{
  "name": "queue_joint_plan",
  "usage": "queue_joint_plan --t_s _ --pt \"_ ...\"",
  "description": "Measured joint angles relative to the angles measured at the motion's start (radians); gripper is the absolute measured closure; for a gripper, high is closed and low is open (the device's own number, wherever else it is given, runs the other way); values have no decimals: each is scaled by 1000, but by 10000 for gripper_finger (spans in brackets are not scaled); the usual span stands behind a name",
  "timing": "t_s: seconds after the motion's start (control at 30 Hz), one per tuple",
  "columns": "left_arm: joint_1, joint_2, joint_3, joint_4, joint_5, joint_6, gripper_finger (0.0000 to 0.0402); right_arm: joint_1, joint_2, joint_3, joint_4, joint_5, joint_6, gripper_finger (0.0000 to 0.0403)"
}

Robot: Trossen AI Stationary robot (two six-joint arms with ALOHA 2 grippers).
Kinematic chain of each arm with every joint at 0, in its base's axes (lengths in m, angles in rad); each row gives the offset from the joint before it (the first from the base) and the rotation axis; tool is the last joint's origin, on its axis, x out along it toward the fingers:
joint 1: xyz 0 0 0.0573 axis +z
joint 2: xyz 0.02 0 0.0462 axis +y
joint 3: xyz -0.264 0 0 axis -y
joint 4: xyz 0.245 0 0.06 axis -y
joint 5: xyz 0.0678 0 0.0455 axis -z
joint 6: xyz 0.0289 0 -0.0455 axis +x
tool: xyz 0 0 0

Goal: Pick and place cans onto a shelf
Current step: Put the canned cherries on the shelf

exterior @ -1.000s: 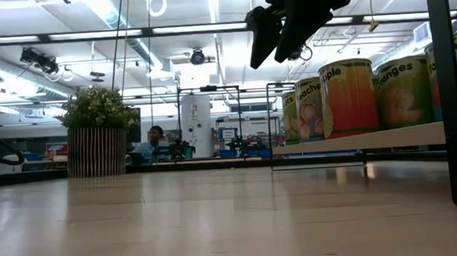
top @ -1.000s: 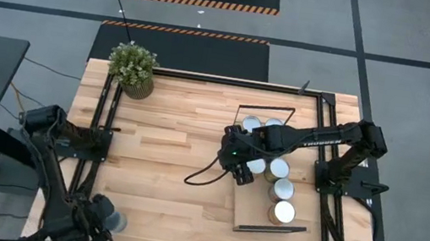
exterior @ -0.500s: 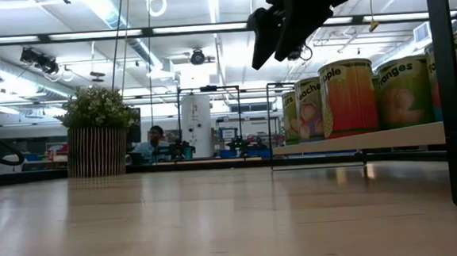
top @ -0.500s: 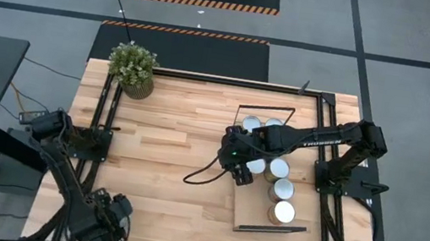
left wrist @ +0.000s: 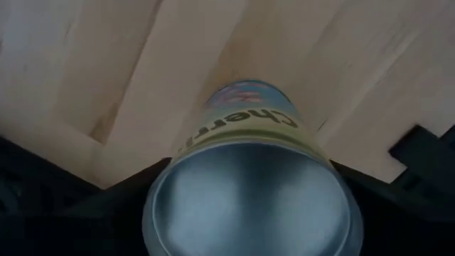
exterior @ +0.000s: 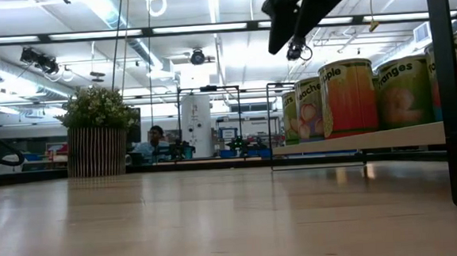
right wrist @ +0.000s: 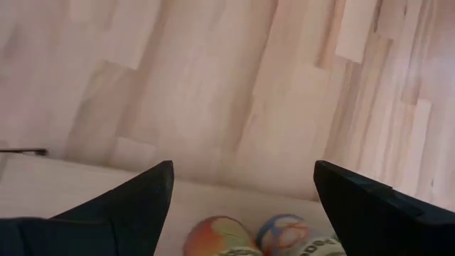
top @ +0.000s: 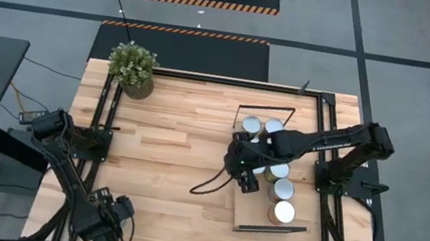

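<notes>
Several cans (top: 280, 190) with silver tops stand upright in a row on the light-wood shelf (top: 248, 215). The low view shows their fruit labels (exterior: 348, 97). My right gripper (top: 246, 173) hangs open and empty above the shelf's left side, over two cans (right wrist: 217, 238). It shows at the top of the low view (exterior: 293, 17). My left gripper (top: 111, 214) is near the table's near left corner, shut on a can (left wrist: 249, 142) with a "Cherri" label. My left gripper holds the can between its two dark fingers (left wrist: 92, 206), which lie along the can's sides. The can's silver end (left wrist: 249, 199) faces the wrist camera and its other end points at the tabletop. Whether it rests on the table I cannot tell.
A potted plant (top: 132, 67) stands at the table's far left corner. Black wire frames (top: 266, 108) rise at both short ends of the shelf. Bare tabletop (top: 176, 149) lies between the two arms. A person sits in the room beyond the table (exterior: 156, 140).
My right gripper has risen and gone a little toward the table's right and near edges, staying above the shelf. My left arm has shifted near the table's near left corner, bringing its gripper down over the can.
</notes>
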Motion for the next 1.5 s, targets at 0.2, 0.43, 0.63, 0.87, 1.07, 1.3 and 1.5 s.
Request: queue_joint_plan --t_s 0.2,0.43,0.63,0.87,1.07,1.3,1.5 --pt "14 -1 0 -2 -8 64 96 49 -35 0 -30 -2 37 56" --pt "150 -2 3 37 -31 306 83 98 -162 0 -76 -17 112 56" --pt "353 -2 3 171 -31 676 87 135 -259 1 -125 -14 221 56" --pt "602 -2 4 375 29 1064 86 154 -299 -37 -163 21 292 56" --pt "745 -1 82 382 71 1261 85 147 -321 -103 -147 22 311 56" --pt "787 43 199 330 72 1372 84 164 -348 -120 -115 37 352 56" --pt "782 201 380 197 53 1489 84 180 -354 -121 -70 55 363 56"
